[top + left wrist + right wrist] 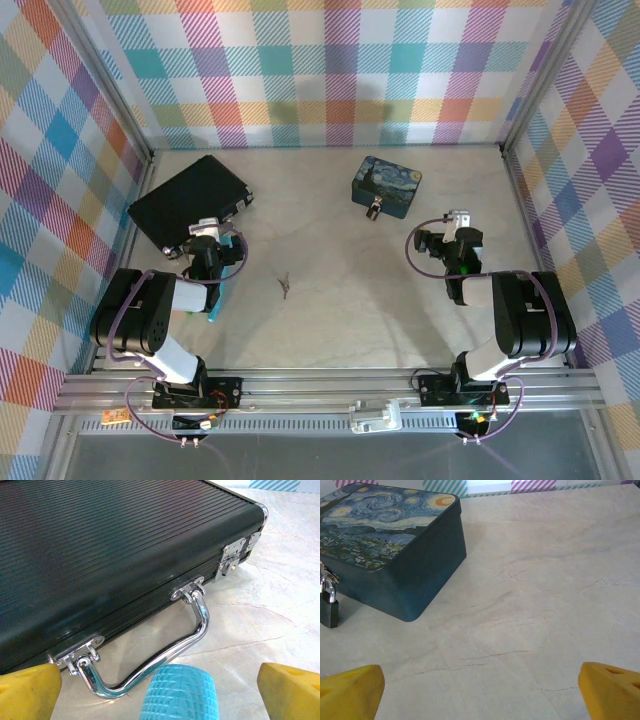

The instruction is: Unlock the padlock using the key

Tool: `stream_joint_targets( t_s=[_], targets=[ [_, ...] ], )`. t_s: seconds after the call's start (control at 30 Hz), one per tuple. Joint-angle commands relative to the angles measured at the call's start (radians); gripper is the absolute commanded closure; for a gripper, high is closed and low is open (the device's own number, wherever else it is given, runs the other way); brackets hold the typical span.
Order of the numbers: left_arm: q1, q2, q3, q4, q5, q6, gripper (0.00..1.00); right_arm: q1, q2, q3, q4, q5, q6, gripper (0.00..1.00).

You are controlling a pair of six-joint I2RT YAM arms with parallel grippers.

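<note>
Left hand [206,230] and right hand [458,220] spread, empty.
Small dark silver-shackled padlock [329,607] hangs at blue painted tin's [395,555] 6 o'clock; thin dark metal key [285,287], about 8 o'clock from it on the table [340,320], looks light, slippery: pinch its head.

The table [340,320] has a pale, cream, marble-look top crossed by thin brownish veins. It is lit brightly and evenly, with only soft shadows. Three walls close it in, all covered in the same pastel plaid of pink, orange, yellow, teal, blue and purple bands on white. The back wall [330,70] runs across the far edge, while the left wall [50,180] and the right wall [590,160] run along the sides. A slim light grey post [140,135] rises at the far left corner. Along the near edge lies a silver slotted aluminium rail [330,385], with a dull grey panel [300,455] below it.
</note>
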Motion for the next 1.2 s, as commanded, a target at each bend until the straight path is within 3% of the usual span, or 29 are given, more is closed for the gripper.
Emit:
stream_joint_targets(
  t_s=[0.0, 0.97, 1.07, 1.17],
  targets=[
    [0.005, -0.002, 0.017, 0.014, 0.004, 0.016, 0.00, -0.006, 0.005, 0.001, 0.027, -0.016, -0.013, 0.01],
    [0.007, -0.004, 0.014, 0.017, 0.006, 0.014, 0.00, -0.004, -0.001, 0.001, 0.026, -0.014, -0.015, 0.01],
    [0.004, -0.049, 0.028, -0.043, -0.006, 0.017, 0.00, 0.012, -0.077, 0.048, -0.125, 0.036, -0.018, 0.01],
    [-0.004, -0.142, 0.092, -0.229, -0.059, 0.010, 0.01, 0.018, -0.151, 0.144, -0.364, 0.087, 0.010, 0.01]
  ],
)
